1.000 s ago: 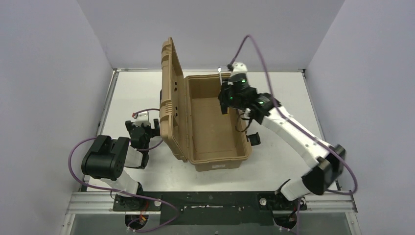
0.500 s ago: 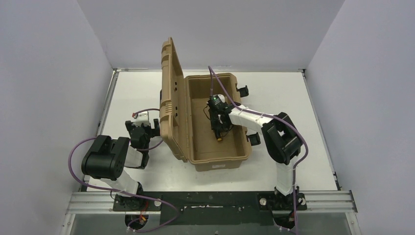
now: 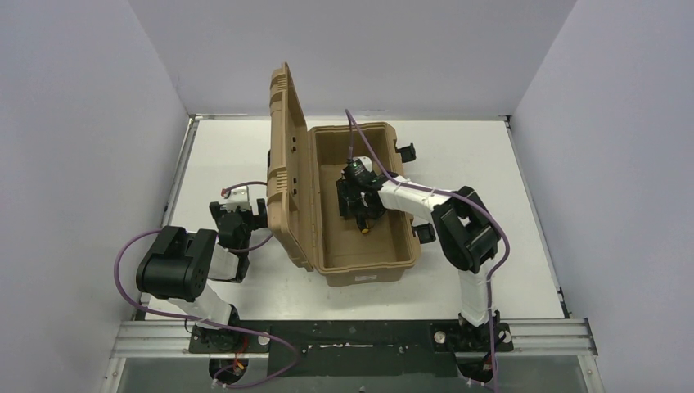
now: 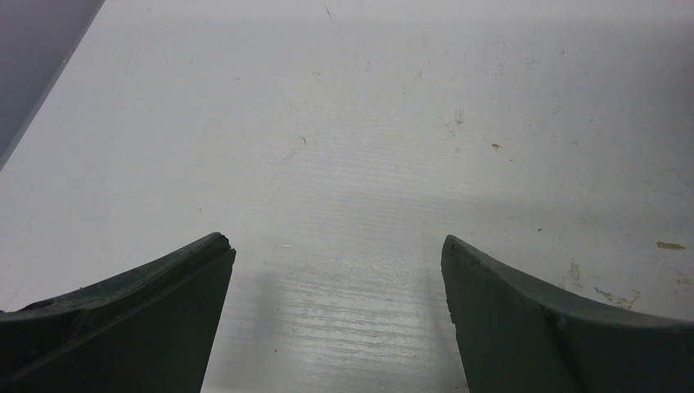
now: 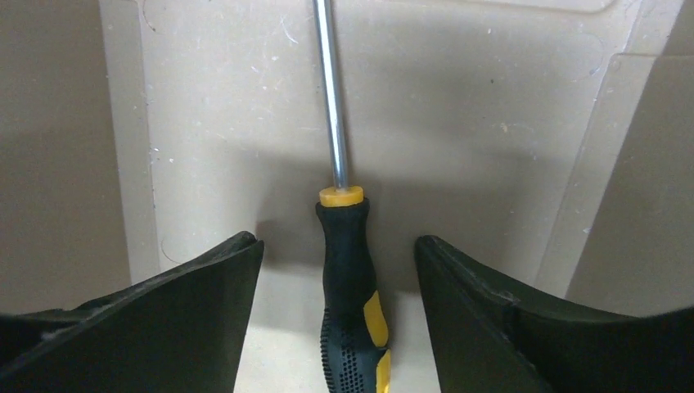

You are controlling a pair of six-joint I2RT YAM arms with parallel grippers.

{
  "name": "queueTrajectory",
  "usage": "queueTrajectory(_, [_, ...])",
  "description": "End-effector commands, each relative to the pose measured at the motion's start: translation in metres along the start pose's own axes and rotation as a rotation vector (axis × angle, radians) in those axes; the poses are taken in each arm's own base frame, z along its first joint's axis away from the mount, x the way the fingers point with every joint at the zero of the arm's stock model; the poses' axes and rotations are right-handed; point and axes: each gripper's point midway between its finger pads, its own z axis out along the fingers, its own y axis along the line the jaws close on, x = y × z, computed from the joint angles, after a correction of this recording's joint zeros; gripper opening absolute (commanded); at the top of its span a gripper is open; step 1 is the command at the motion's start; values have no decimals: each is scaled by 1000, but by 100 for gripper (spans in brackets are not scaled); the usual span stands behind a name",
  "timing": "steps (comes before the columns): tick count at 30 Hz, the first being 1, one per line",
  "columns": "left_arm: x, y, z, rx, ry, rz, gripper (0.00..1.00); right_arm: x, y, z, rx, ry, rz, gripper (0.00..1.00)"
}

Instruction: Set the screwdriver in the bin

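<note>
The tan bin [image 3: 372, 270] stands open on the table, its ribbed lid [image 3: 286, 164] upright on the left. My right gripper [image 3: 360, 205] reaches down inside it. In the right wrist view this gripper [image 5: 337, 238] is open. The screwdriver [image 5: 348, 262] lies on the bin floor [image 5: 458, 123] between the jaws, with a gap on each side. Its grey shaft points away from the wrist. From above, only its yellow end [image 3: 366, 230] shows below the gripper. My left gripper [image 3: 237, 214] rests left of the lid, open and with nothing in it [image 4: 337, 246], low over the white table [image 4: 368, 123].
Black latches [image 3: 405, 151] stick out from the bin's right side. The right arm's elbow [image 3: 466, 229] hangs just outside the right wall. Grey walls close in the table on three sides. The purple cable [image 3: 353, 135] loops over the bin's far rim.
My right arm has swung from above the bin's far right rim down into the bin. Its jaws have opened and let go of the screwdriver. The left arm has not moved.
</note>
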Motion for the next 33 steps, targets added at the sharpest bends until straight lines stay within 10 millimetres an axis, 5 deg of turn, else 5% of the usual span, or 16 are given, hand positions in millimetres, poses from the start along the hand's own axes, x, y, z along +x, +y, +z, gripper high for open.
queueTrajectory(1, [-27,1,8,-8,-89,-25,97,-37,2,-38,13,-105,7,74])
queueTrajectory(5, [-27,1,8,-7,-89,-25,97,-70,10,-86,-23,-209,-30,99])
queueTrajectory(10, [-27,1,8,-8,-90,-25,97,-105,15,-151,-84,-353,-62,100])
queueTrajectory(13, [-28,1,8,-10,-91,-26,97,-121,-2,-187,-65,-448,-81,100])
queueTrajectory(15, [-27,1,8,-10,-89,-25,97,-130,-32,-205,-27,-507,-39,100])
queueTrajectory(19, [-27,1,9,-9,-90,-25,97,-128,-130,-219,36,-582,137,100])
queueTrajectory(26, [-26,1,9,-8,-85,-29,97,-81,-275,-217,205,-751,337,100])
queueTrajectory(33, [-27,2,9,-8,-86,-29,97,-21,-313,-168,269,-782,370,100])
